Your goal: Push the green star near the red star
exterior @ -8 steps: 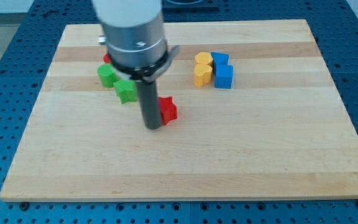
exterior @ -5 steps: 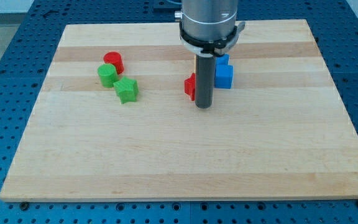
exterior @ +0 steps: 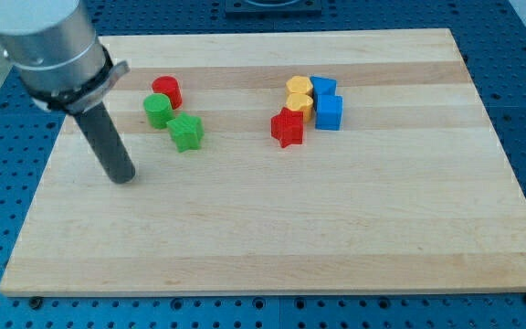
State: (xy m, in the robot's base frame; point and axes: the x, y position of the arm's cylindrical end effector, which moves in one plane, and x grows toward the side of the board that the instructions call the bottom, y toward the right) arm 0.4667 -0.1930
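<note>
The green star (exterior: 186,132) lies on the wooden board at the view's left of centre. The red star (exterior: 288,128) lies near the middle, touching the yellow blocks (exterior: 299,97). My tip (exterior: 123,177) rests on the board to the view's lower left of the green star, about a block's width or two away, touching no block.
A green cylinder (exterior: 158,111) and a red cylinder (exterior: 166,90) sit just above and left of the green star. Two blue blocks (exterior: 327,104) stand right of the yellow ones. The board's left edge (exterior: 46,164) is close to my tip.
My tip has swung from beside the red star far to the view's left, past the green star. The red star now sits against the yellow blocks, uncovered.
</note>
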